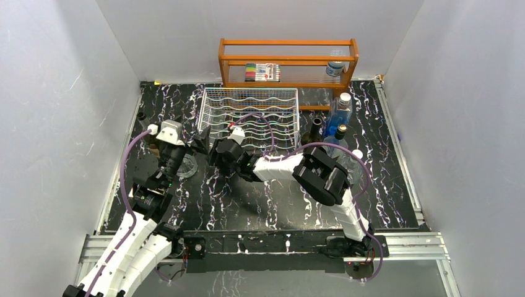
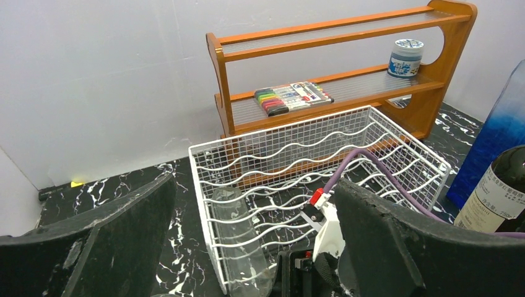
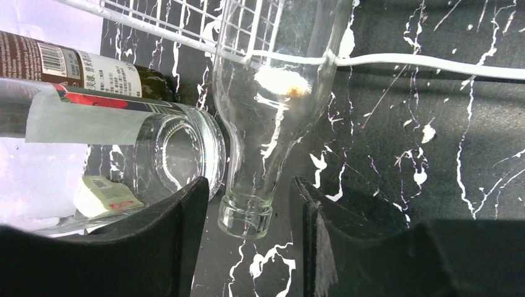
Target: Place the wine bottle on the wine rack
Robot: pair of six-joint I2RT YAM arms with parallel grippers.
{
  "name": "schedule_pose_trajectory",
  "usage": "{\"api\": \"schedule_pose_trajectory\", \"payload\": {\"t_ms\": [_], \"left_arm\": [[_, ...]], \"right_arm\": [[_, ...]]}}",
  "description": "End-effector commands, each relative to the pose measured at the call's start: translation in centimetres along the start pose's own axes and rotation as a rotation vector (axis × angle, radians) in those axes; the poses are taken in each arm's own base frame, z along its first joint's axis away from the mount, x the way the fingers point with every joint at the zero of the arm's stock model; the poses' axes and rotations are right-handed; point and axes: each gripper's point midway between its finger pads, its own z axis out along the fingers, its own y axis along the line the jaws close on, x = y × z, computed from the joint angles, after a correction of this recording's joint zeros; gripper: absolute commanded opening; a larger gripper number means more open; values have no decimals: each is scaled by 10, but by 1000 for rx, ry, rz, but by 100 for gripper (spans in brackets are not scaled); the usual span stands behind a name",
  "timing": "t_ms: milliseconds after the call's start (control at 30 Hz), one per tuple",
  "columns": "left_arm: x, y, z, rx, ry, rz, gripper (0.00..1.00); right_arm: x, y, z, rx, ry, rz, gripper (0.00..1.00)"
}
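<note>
Because the wine bottle already lies on its side in a cradle of the wine rack, body inside the wire and neck poking out past the front rail, the placing itself looks done. The bottle sits in the cradle on the rack's 9 o'clock side in the top view, where the wavy wire keeps it from rolling. The right gripper straddles the neck with its fingers parted. A sliver of dark table shows on either side of the glass, but it is closing on the neck, not letting go. A second clear glass vessel lies just beside the neck at 9 o'clock in the right wrist view, so a straight pull back along the neck's line would be the safest exit. The left gripper hovers near the rack's 8 o'clock corner, spread wide and holding nothing, apparently kept out of the way. A dark labelled bottle and a blue bottle stand at 3 o'clock of the rack, and the orange shelf stands behind it at 12.
</note>
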Motion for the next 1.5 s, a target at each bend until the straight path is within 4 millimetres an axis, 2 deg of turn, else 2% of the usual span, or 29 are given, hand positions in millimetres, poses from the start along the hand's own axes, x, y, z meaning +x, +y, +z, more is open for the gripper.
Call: {"api": "schedule_pose_trajectory", "payload": {"t_ms": [0, 233, 433, 833, 1133, 1267, 1467], "left_arm": [[-17, 2, -1, -1, -52, 11, 98], [-17, 2, -1, 0, -52, 14, 98], [-18, 2, -1, 3, -54, 13, 98], [-17, 2, -1, 3, -53, 19, 98], [-17, 1, -1, 4, -54, 19, 98], [-17, 2, -1, -3, -48, -1, 98], [-18, 7, 1, -32, -4, -26, 98]], "right_arm": [[-8, 13, 6, -10, -25, 46, 57], [-8, 11, 14, -2, -38, 32, 44], [-18, 12, 19, 4, -75, -5, 30], [-39, 6, 24, 21, -97, -13, 24], [-49, 9, 22, 6, -105, -19, 27], [-53, 19, 20, -30, -104, -50, 41], [-62, 33, 13, -63, -112, -45, 54]]}}
